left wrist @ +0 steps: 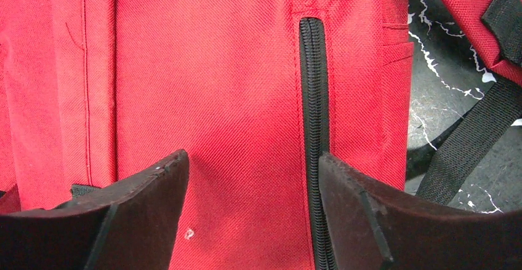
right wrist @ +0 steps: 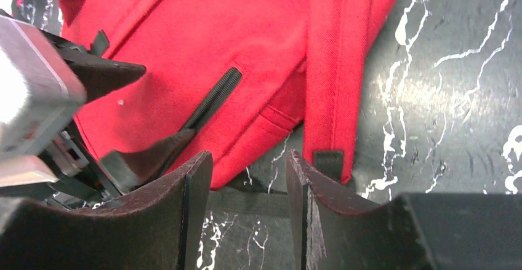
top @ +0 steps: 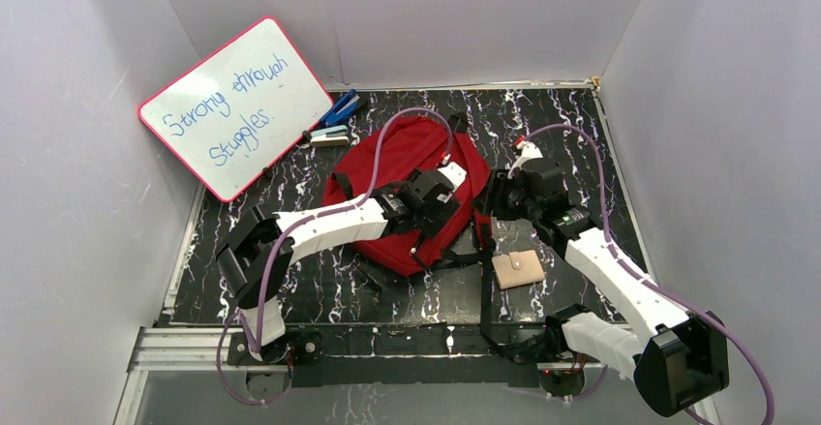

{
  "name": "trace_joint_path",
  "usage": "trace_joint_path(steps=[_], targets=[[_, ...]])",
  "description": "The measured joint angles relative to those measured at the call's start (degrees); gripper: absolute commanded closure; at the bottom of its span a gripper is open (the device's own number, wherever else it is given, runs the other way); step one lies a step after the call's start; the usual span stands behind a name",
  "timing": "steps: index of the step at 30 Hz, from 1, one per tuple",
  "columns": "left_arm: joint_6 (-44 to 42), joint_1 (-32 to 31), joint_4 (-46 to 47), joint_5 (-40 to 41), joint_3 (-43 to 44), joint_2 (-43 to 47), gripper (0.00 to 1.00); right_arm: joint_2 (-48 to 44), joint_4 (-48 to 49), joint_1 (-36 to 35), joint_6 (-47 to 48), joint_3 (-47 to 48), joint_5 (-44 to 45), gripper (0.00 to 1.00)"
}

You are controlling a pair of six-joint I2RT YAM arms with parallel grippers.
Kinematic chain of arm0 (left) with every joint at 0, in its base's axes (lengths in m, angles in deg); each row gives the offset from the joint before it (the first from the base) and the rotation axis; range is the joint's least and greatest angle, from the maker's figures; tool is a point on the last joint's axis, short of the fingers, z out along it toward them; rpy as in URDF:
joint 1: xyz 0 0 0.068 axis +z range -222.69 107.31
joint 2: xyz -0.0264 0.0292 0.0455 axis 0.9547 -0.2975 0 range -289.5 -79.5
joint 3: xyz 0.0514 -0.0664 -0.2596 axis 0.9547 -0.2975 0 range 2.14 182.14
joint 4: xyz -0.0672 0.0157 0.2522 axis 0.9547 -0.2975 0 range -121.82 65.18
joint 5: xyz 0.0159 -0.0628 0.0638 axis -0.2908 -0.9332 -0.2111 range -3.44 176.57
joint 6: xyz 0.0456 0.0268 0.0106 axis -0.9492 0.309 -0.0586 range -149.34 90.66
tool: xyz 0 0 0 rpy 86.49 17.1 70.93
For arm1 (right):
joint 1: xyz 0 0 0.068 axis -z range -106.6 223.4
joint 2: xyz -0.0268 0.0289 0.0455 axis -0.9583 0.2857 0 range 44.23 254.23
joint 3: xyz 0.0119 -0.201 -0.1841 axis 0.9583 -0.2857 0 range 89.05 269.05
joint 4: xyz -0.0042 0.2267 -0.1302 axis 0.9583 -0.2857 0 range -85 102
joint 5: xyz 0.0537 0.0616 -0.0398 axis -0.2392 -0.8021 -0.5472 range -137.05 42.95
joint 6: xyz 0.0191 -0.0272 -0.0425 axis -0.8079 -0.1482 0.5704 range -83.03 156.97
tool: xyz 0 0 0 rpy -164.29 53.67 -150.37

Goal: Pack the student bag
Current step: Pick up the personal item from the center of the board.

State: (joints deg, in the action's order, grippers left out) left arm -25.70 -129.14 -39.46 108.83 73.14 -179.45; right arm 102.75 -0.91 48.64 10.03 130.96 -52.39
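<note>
In the middle of the black marbled table (top: 242,280) lies the student bag (top: 402,154), flat with its front panel up, and the left gripper (left wrist: 252,158) hangs right above that panel. Its fingers are spread wide and nothing is pinched between them. One finger sits on plain red cloth and the other on the line of the black zipper (left wrist: 314,98). The right gripper (right wrist: 249,157) hovers just off the bag's right edge, partly parted and empty, over bare table and a black strap (right wrist: 258,201). The chief risk is that the left fingers close on weave alone. No zipper pull shows between the fingers, so a squeeze here would likely bunch the fabric or drag the soft bag across the table without opening it. The two grippers are also very near each other, and a careless reach by either could knock them together. The loose webbing under the right fingers could snag as well. The beige wallet (top: 518,268) lies apart on the near right, and it cannot go in while the bag looks shut. From overhead, the bag's long axis seems to run roughly far to near, a little skewed. Its rounded end points toward the back wall and its straps trail toward the arms, though the left arm hides much of the outline.
</note>
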Motion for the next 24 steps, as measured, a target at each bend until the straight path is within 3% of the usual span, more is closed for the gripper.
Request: trace_joint_path(steps=[4, 10, 14, 24], targets=[[0.0, 0.7, 0.0, -0.9, 0.0, 0.0, 0.42, -0.2, -3.0, 0.0, -0.9, -0.5, 0.8, 0.43], [-0.6, 1.6, -0.3, -1.0, -0.3, 0.0, 0.48, -0.9, -7.8, 0.0, -3.7, -0.5, 4.7, 0.42], [-0.9, 2.3, -0.5, -1.1, -0.3, 0.1, 0.34, -2.5, -10.0, 0.0, -5.8, -0.5, 6.7, 0.42], [0.5, 4.6, -0.9, -4.2, -0.3, 2.7, 0.28, -3.7, -10.8, 0.0, -7.4, -0.6, 6.9, 0.41]])
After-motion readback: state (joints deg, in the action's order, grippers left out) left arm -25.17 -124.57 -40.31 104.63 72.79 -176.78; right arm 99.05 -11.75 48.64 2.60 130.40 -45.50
